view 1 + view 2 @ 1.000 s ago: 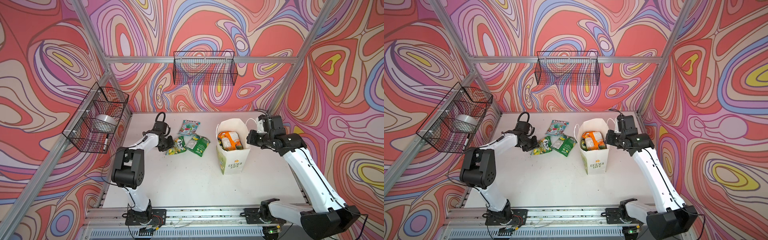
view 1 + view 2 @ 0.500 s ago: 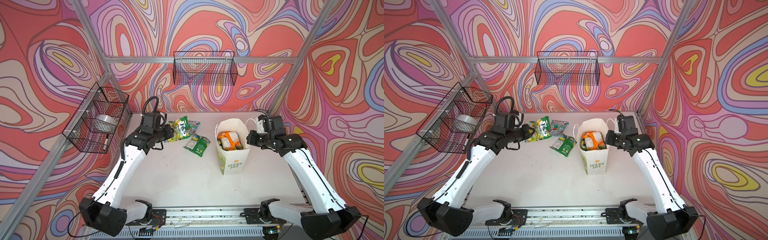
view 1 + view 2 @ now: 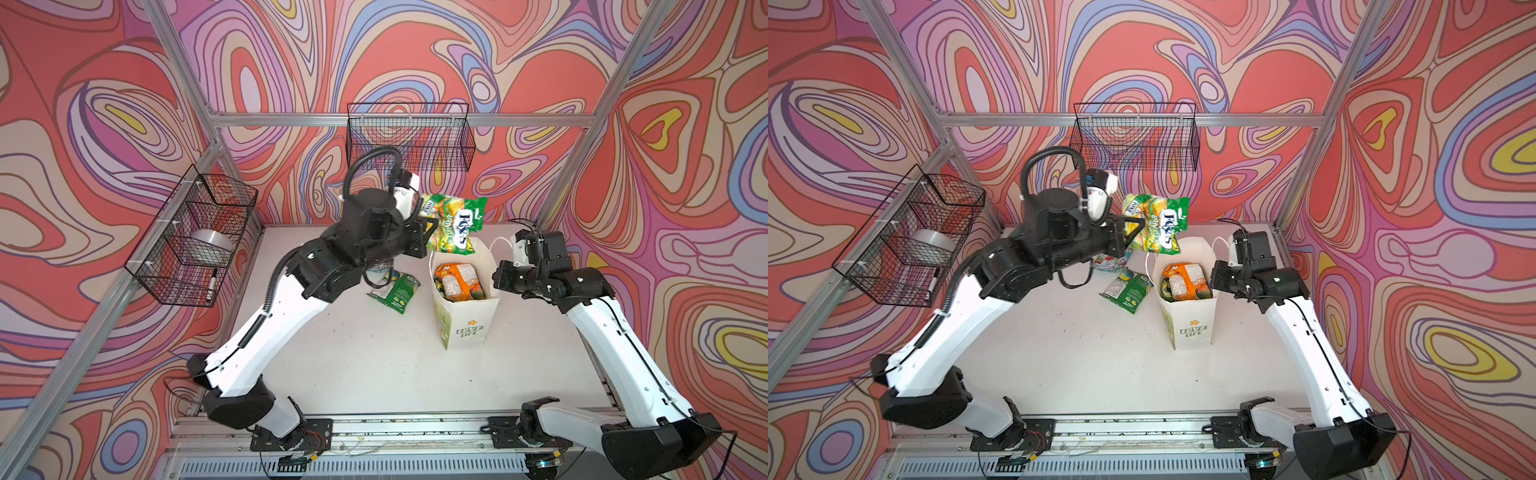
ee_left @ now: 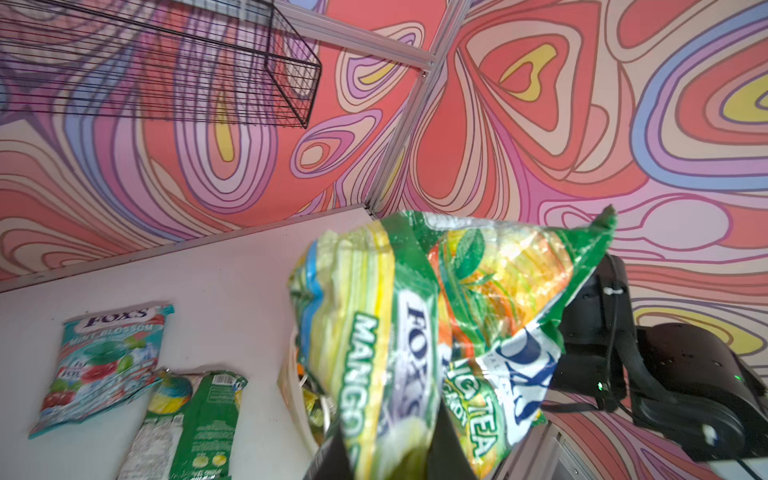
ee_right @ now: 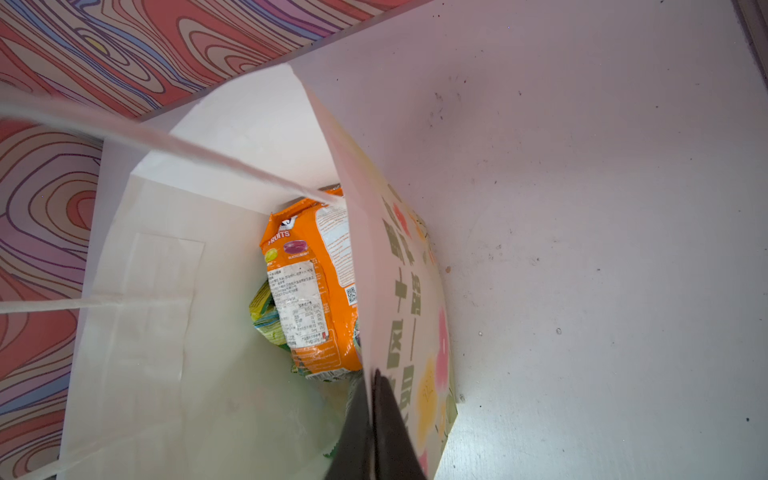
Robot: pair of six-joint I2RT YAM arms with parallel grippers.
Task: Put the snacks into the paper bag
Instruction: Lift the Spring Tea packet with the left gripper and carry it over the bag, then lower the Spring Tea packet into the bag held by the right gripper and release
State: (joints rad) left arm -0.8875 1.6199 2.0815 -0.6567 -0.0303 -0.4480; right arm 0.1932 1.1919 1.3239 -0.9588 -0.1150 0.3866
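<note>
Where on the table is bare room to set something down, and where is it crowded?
Bare: the wide table stretch in front of the paper bag and the green packet. Crowded: the back, beside the bag, where that packet and the teal packet lie.

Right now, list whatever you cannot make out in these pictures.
- Bag contents: in the right wrist view the orange packet and the paper bag wall cover the packets beneath; count unknown.
- Teal packet: in both top views the left arm hides most of it.
- Left fingers: in the left wrist view the held packets and the frame edge hide the tips.
- Marker in the side basket: too small to read its label.
</note>
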